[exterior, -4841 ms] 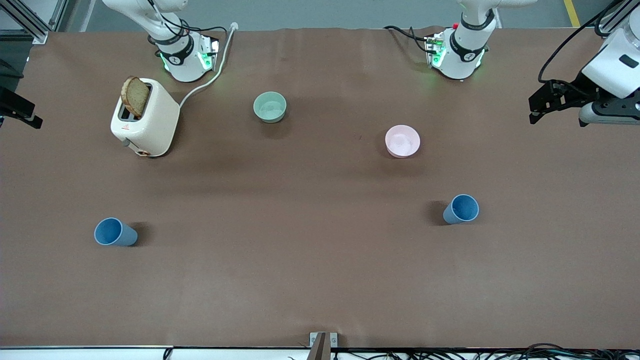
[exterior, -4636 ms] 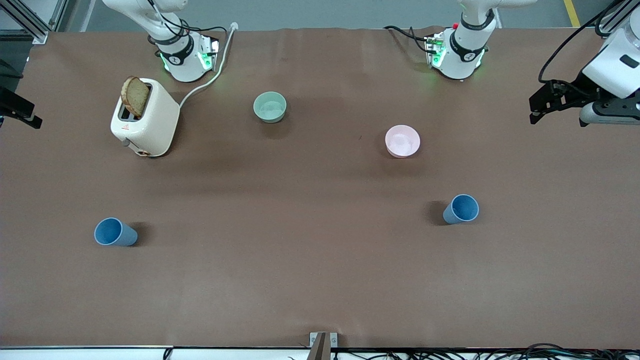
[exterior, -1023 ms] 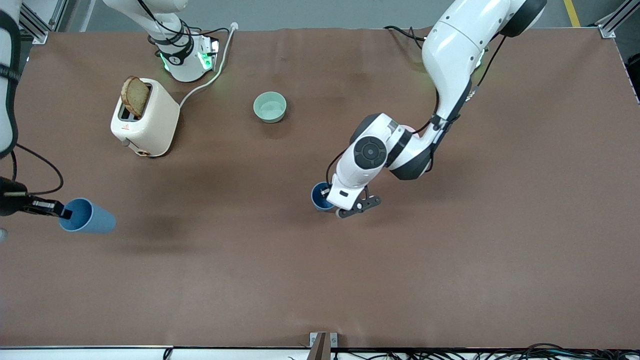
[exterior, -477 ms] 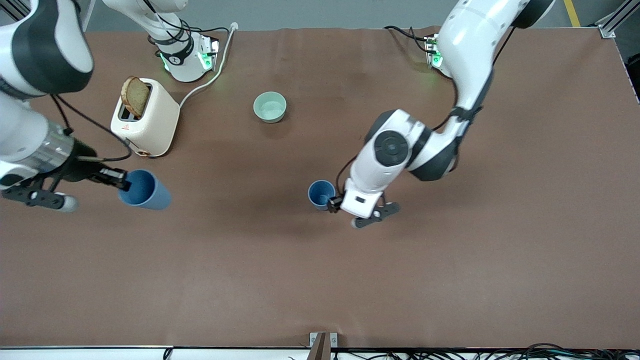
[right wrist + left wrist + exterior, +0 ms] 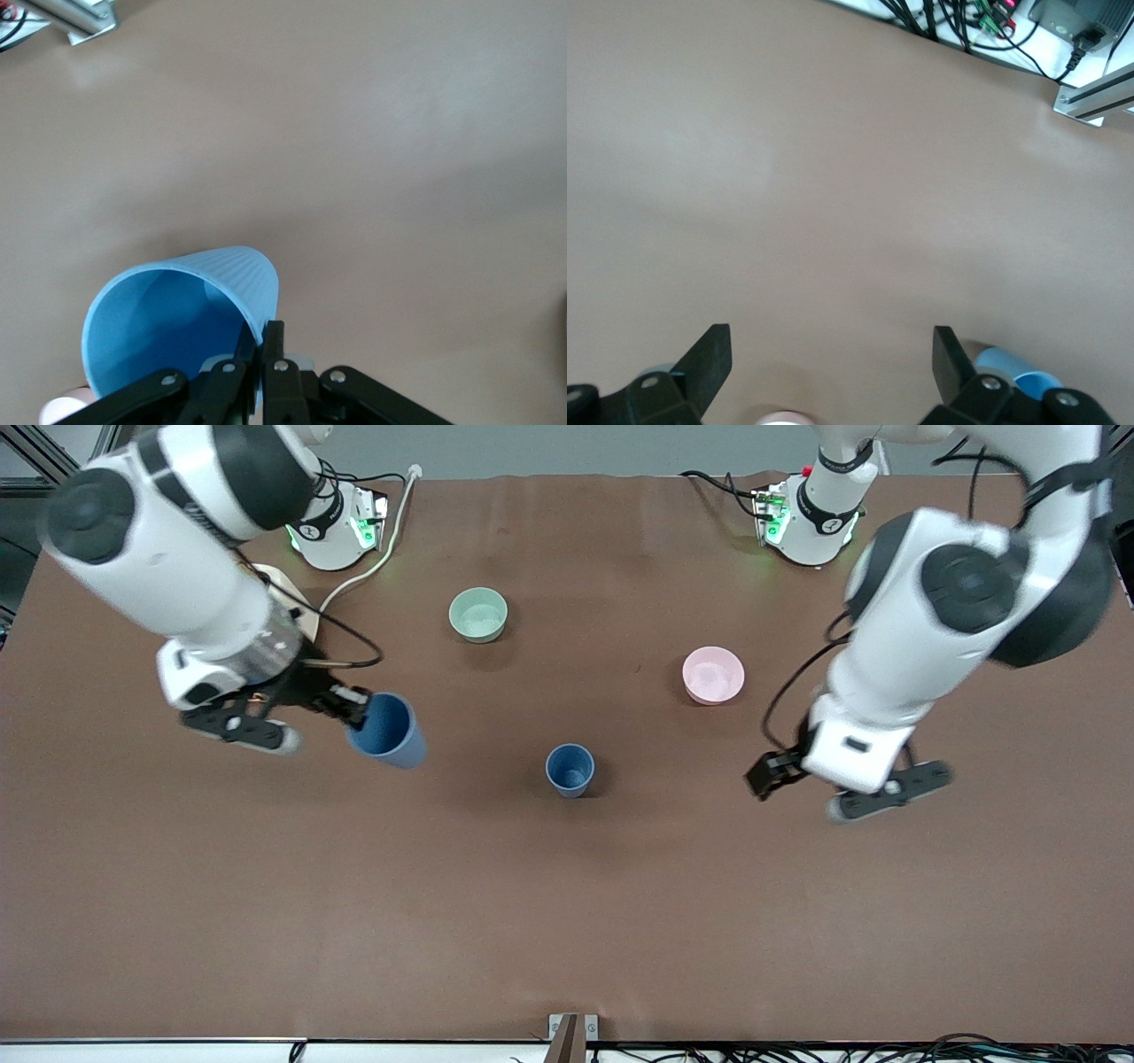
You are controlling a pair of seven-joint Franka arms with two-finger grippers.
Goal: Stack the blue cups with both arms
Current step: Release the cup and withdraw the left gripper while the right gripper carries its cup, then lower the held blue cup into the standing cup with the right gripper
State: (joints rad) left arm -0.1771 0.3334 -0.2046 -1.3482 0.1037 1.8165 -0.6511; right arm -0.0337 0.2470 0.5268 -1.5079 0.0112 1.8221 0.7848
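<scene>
I see the right gripper up over the table toward the right arm's end, fingers pinched on a blue cup by its rim. The left gripper hangs over bare table toward the left arm's end, fingers spread wide.

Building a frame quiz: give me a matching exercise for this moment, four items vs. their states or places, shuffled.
Items:
1. right gripper
2. left gripper
3. standing blue cup
4. pink bowl

States:
A. upright on the table, mid-table, held by nothing
B. open, empty, above bare table
C. shut on the rim of a tilted blue cup, in the air
D. on the table, farther from the front camera than the standing cup, toward the left arm's end

Pairs: 1-C, 2-B, 3-A, 4-D
</scene>
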